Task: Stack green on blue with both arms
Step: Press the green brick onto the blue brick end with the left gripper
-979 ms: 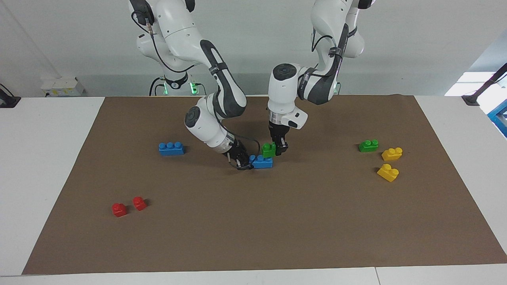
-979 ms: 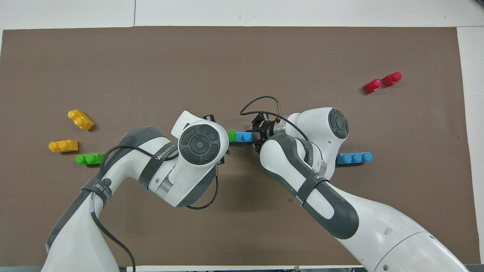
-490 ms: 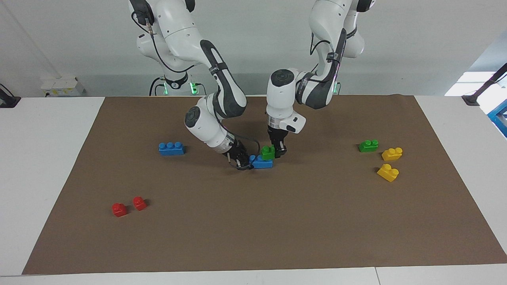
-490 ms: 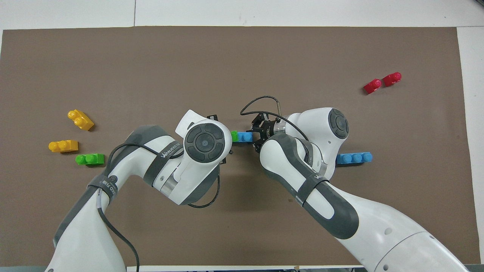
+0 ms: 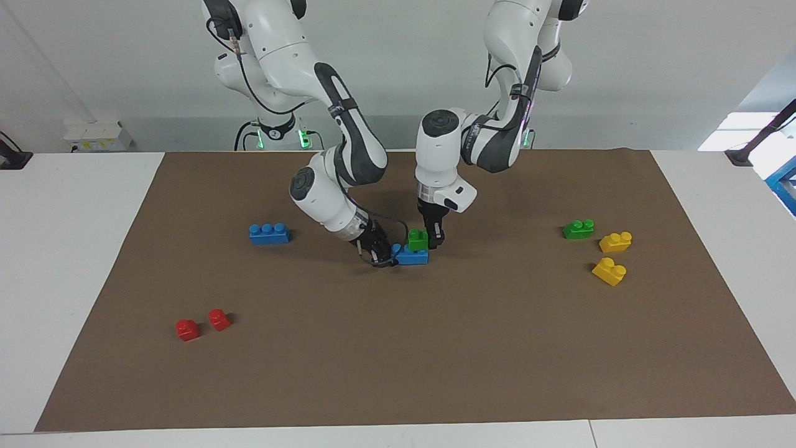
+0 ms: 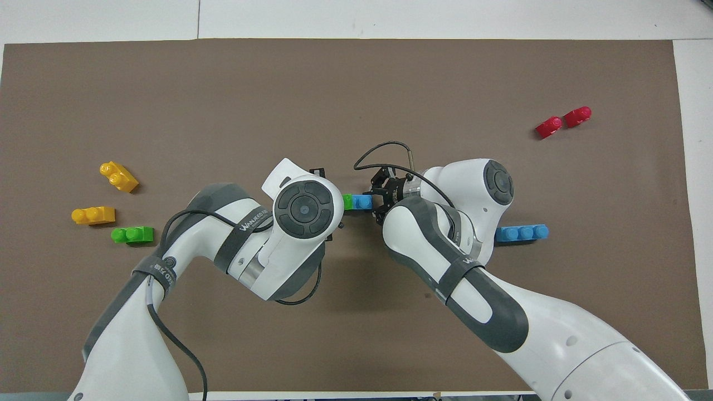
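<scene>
Over the last second the left claw (image 5: 433,239) has nudged the green brick (image 5: 417,238) just slightly sideways and down over the blue brick (image 5: 412,254) mid-worktop. It's clamped on the green one, and the right claw (image 5: 380,253) is clenched on the blue one's end. Looks nearly stacked, probably just needs pressing home. No containers here, just loose bricks on the brown mat (image 5: 398,348).

From overhead, your left arm's wrist hides its hand and all but a sliver of the green brick (image 6: 347,201). The right arm covers one end of the blue brick (image 6: 362,201). Both arms' bases are cut off.
</scene>
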